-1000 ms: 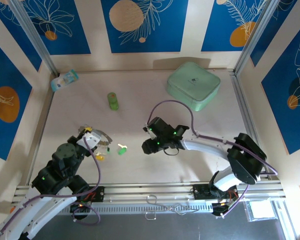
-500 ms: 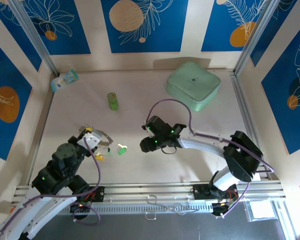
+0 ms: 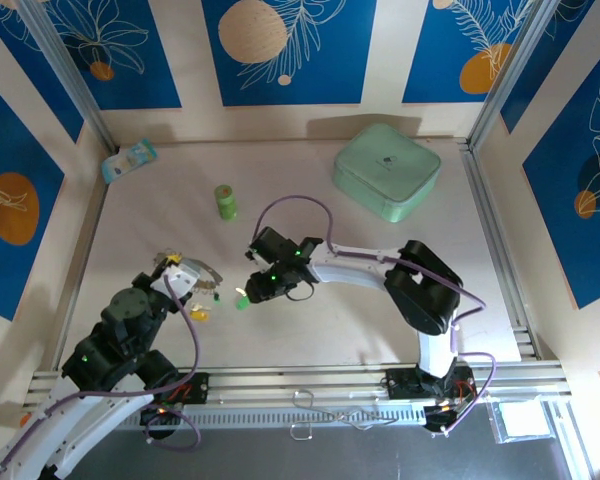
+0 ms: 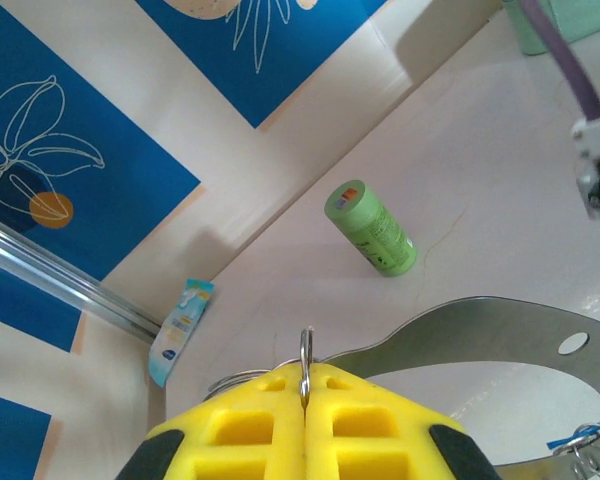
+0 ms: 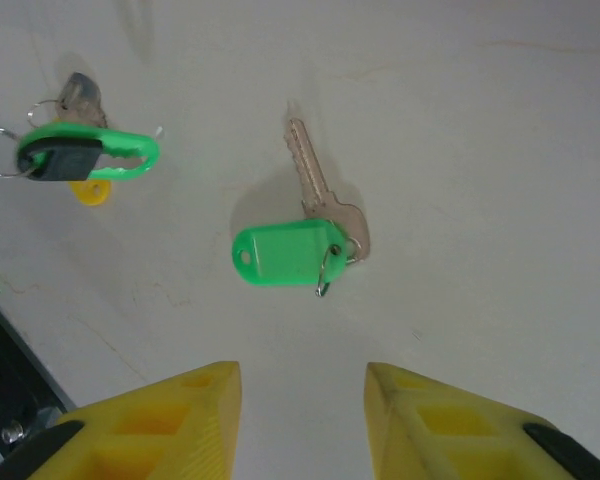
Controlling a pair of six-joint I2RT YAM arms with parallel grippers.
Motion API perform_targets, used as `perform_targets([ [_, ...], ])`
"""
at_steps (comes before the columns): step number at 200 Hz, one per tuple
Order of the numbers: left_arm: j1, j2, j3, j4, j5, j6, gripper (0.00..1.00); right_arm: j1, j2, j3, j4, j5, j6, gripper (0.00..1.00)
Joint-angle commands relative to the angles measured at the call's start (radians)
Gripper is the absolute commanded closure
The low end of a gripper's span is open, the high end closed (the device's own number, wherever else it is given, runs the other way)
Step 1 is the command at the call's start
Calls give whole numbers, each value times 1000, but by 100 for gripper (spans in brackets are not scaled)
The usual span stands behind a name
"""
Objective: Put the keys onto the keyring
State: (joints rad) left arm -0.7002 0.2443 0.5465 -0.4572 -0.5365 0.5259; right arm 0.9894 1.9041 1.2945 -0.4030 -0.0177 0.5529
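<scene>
While right tool (image 5: 300, 382) released, left tool (image 4: 305, 388) clenched on keyring (image 4: 306, 346); key (image 5: 318, 185) blade-first away from right tool

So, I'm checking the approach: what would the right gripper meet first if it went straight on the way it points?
Most likely the green-tagged key, lying on the table centred ahead of the open right gripper. How far off it is remains unclear.

Black joints, white links seen on left arm (image 3: 130, 320), right arm (image 3: 425, 295). Purple cables (image 4: 558, 45) routed along both. Yellow ribbed fingers (image 5: 185, 430) fitted on left gripper (image 4: 303, 388), right gripper (image 5: 302, 378).
</scene>
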Motion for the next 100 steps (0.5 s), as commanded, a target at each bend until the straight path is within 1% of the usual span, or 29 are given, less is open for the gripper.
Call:
perform_targets([
  [1,8,-13,1,53,-32,-1,100,11,52,50,-48,-47,3,65],
  [38,8,-14,1,53,-26,-1,100,19,112,110,-79,-12,-6,70],
  [100,8,-13,1,51,-20,-3,100,23,151,145,-89,-13,-8,74],
])
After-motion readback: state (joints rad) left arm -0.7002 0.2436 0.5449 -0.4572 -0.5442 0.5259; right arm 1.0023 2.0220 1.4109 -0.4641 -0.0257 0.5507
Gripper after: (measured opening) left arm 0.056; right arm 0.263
